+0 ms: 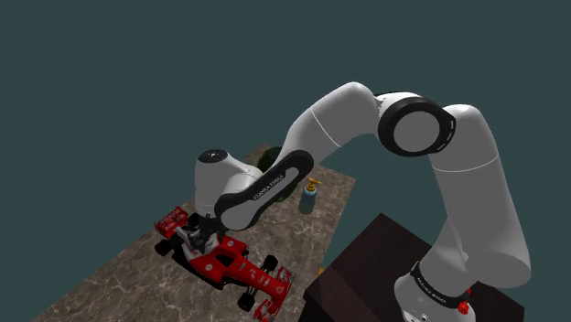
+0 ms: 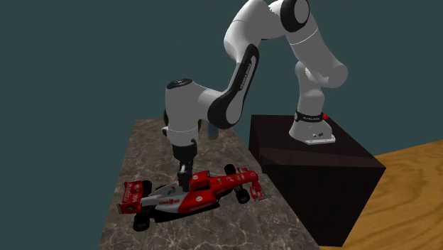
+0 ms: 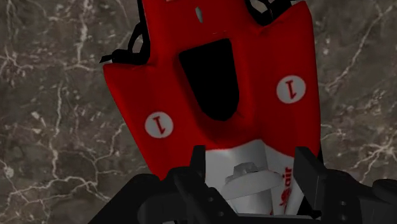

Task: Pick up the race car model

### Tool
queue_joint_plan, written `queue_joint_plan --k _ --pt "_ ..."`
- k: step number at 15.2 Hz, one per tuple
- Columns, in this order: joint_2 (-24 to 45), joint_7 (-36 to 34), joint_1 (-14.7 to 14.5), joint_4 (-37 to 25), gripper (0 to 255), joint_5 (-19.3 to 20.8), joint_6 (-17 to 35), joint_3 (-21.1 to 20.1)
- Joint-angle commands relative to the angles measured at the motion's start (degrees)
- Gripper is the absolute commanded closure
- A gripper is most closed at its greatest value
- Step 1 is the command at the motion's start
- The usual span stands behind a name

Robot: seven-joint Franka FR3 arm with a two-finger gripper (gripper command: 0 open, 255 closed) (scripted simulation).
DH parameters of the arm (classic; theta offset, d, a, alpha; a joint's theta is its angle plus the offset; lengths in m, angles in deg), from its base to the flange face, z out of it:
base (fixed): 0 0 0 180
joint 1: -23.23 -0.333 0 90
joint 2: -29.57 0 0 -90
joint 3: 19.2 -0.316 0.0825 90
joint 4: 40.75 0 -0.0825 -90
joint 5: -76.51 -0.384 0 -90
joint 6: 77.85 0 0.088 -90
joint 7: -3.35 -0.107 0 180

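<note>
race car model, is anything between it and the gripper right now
nothing visible does: the gripper sits right at the middle of the race car model. the small bottle stands apart, farther along the table.

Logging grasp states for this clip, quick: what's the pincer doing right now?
Pincer: open, its fingers on either side of the car's white mid-body.

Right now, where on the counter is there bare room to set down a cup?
Bare marble lies on the counter at the shoulder view's lower left, beside the race car model. A narrower strip is free between the car and the small bottle. It is crowded at the car's middle, where the gripper sits.
</note>
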Motion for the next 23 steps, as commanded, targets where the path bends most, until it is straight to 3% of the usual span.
queue_joint_plan --k 1,9,23 --pt "0.1 0.0 0.0 -0.1 255 0.0 0.1 0.0" --pt "0.1 0.0 0.0 0.0 255 0.0 0.1 0.0" --pt "-7.4 1.3 1.8 0.2 255 -2.7 -7.0 -2.4"
